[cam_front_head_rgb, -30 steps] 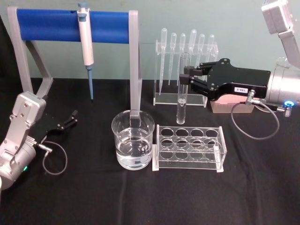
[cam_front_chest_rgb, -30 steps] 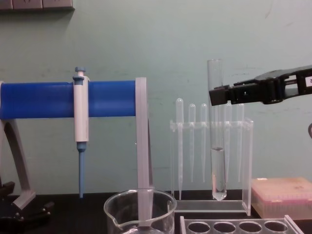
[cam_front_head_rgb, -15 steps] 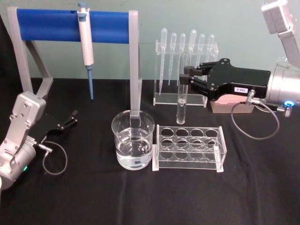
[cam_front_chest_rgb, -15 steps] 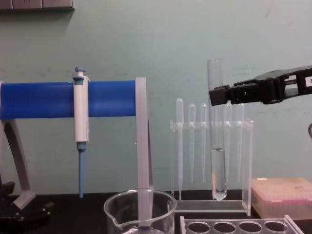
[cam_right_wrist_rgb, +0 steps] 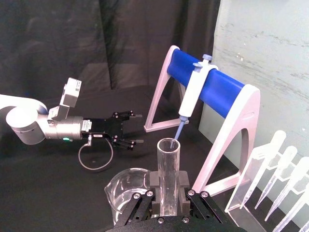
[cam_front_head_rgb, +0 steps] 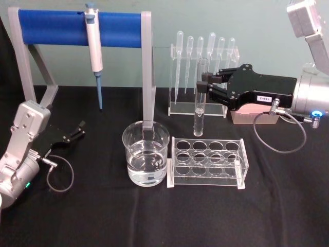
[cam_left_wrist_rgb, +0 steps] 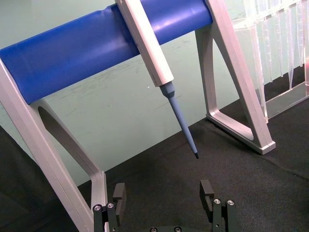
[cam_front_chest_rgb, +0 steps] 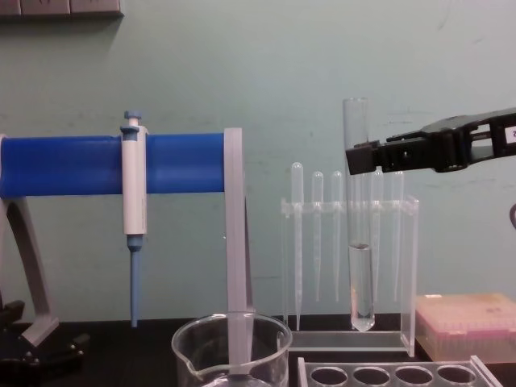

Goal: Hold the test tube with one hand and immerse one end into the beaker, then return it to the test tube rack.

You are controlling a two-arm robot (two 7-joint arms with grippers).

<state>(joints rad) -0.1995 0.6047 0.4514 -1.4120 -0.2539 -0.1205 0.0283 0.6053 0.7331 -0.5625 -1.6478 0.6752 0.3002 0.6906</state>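
I have the right gripper [cam_front_head_rgb: 204, 85] pinching the test tube [cam_front_head_rgb: 199, 110] upright, right of centre in the head view, above and behind the rack [cam_front_head_rgb: 208, 163], apart from the beaker [cam_front_head_rgb: 146, 154] (left gripper [cam_front_head_rgb: 77, 129] parked lower left, fingers spread), so I judge dipping and racking are both left to do.

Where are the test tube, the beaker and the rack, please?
test tube [cam_front_head_rgb: 199, 116], head view, lower part of the glass shaft.
beaker [cam_front_head_rgb: 146, 167], head view, front wall.
rack [cam_front_head_rgb: 205, 178], head view, front wall.
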